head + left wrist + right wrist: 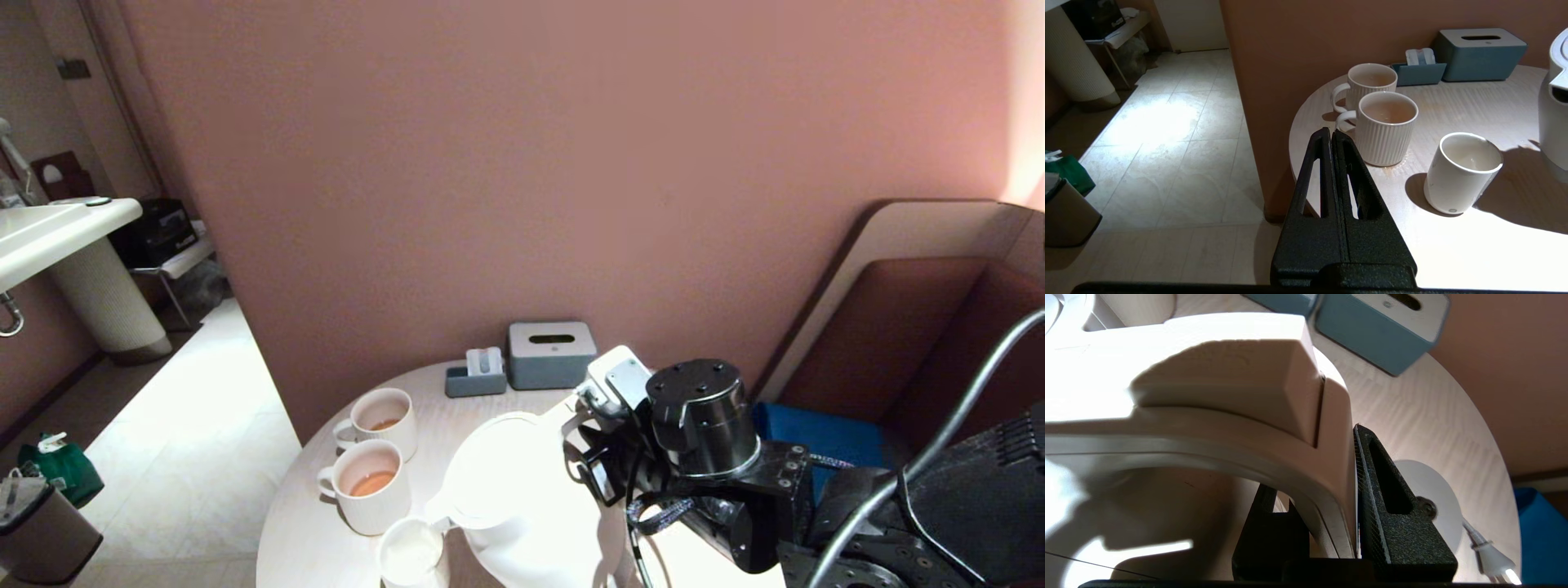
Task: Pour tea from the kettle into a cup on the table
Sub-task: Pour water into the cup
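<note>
My right gripper [589, 459] [1310, 457] is shut on the angular handle of the white kettle [506, 490] [1241, 388]. The kettle is held above the round pale table [290, 523] [1453, 102], leaning with its spout toward the small white cup [411, 554] [1461, 171] at the table's near edge. No stream shows, and the cup's inside looks pale. Reddish-orange tea [373, 483] sits in two ribbed mugs [371, 490] [1388, 126] left of the kettle. My left gripper [1331, 134] stays shut and empty beside the table's left edge.
A grey-blue tissue box [551, 353] [1380, 330] and a small holder [476, 379] stand by the wall. The kettle's round base [1437, 494] with its cord lies on the table. A blue cushion [816, 437] is to the right, and a bin [37, 531] stands on the floor to the left.
</note>
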